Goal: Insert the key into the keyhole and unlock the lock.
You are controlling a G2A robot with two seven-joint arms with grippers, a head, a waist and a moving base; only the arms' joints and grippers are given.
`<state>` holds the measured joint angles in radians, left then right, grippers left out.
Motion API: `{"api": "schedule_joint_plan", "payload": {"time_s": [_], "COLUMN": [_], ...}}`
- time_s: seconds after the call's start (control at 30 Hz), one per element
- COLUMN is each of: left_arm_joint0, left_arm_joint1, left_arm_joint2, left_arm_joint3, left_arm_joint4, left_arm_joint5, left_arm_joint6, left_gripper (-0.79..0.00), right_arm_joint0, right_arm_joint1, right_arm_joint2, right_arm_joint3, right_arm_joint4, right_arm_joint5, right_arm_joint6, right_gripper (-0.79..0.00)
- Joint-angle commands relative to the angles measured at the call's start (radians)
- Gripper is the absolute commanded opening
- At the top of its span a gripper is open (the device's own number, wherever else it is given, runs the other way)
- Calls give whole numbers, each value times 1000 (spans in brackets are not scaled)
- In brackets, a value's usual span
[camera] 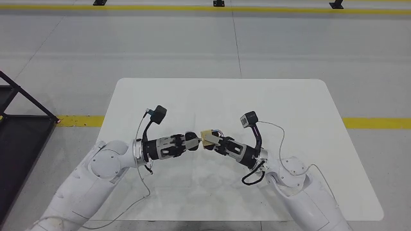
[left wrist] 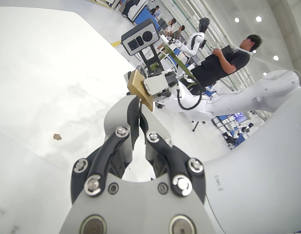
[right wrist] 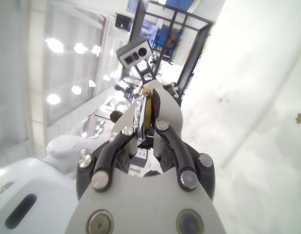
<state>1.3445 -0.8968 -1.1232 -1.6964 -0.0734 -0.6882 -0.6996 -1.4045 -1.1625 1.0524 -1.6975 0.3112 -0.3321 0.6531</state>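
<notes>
Both arms meet above the middle of the white table (camera: 282, 102). A brass padlock (camera: 207, 135) hangs there in the air, with my right gripper (camera: 214, 141) shut on its body. The right wrist view shows the lock's brass body (right wrist: 147, 116) and chrome shackle (right wrist: 140, 110) clamped between that gripper's (right wrist: 148, 94) fingers. My left gripper (left wrist: 138, 104) is shut on the key, which is almost wholly hidden between the black pads (left wrist: 133, 113). Its tips sit right against the bottom edge of the padlock (left wrist: 137, 86). I cannot tell whether the key is inside the keyhole.
A small brown speck (left wrist: 57, 136) lies on the tabletop below the grippers. A black metal rack (camera: 19, 112) stands off the table's left side. Yellow floor lines (camera: 376, 123) run beside the table.
</notes>
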Motion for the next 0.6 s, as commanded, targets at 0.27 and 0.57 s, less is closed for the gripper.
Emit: {"api": "schedule_joint_plan", "payload": {"time_s": [0.27, 0.57], "left_arm_joint0": [32, 58], "left_arm_joint1": [-3, -7], "left_arm_joint2": [-22, -41], "left_arm_joint3": [-39, -68], "left_arm_joint4": [144, 258], "left_arm_joint5": [-29, -39], "left_arm_joint6": [86, 165], "left_gripper": [-785, -785], "right_arm_joint0": [0, 0], "right_arm_joint1": [0, 0], "right_arm_joint2": [0, 0], "right_arm_joint3": [0, 0], "right_arm_joint4": [0, 0], "right_arm_joint5": [0, 0], "right_arm_joint6": [0, 0], "right_gripper": [-785, -785]}}
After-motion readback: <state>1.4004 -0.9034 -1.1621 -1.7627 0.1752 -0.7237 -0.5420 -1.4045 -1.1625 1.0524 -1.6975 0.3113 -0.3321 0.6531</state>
